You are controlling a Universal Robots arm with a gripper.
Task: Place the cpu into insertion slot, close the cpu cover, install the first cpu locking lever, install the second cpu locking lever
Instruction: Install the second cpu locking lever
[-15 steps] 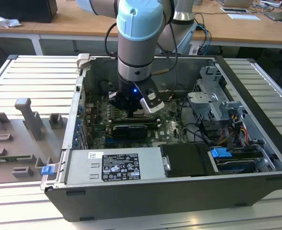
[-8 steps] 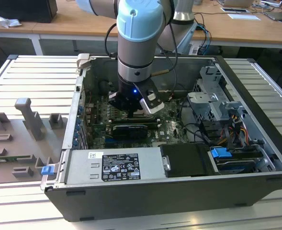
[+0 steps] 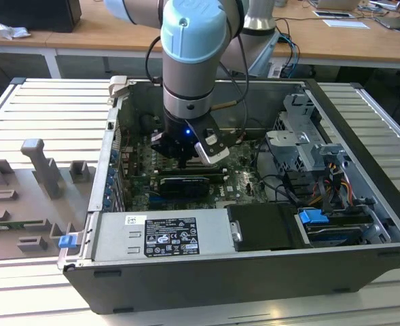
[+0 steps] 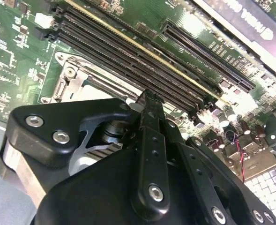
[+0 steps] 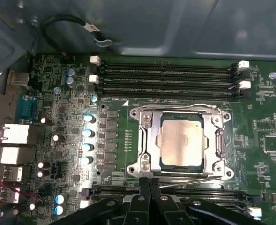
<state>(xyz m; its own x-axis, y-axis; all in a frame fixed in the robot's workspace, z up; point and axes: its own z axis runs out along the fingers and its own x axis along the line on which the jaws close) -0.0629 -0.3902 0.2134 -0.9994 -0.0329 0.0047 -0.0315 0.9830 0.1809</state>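
The cpu (image 5: 181, 140), a pale silver square chip, lies flat in the insertion slot (image 5: 134, 168) on the green motherboard. The cpu cover (image 5: 182, 110), a silver frame, lies flat around it. One thin wire locking lever (image 5: 198, 180) runs along the socket edge nearest my fingers, and another lever (image 5: 219, 143) lies along the adjoining side. My gripper (image 5: 150, 183) is shut, its black fingertips pressed together right at the socket edge by the wire lever, holding nothing I can see. In the exterior view the gripper (image 3: 185, 161) reaches down inside the open computer case. A corner of the socket (image 4: 74, 77) shows past the gripper body.
Long black memory slots (image 5: 168, 77) flank the socket on two sides. Blue-topped capacitors (image 5: 87, 133) and rear ports (image 5: 11, 136) stand near it. A graphics card (image 3: 184, 185), power supply (image 3: 162, 234) and drive cage (image 3: 308, 153) crowd the case. A grey fixture (image 3: 40, 166) sits on the exterior view's left.
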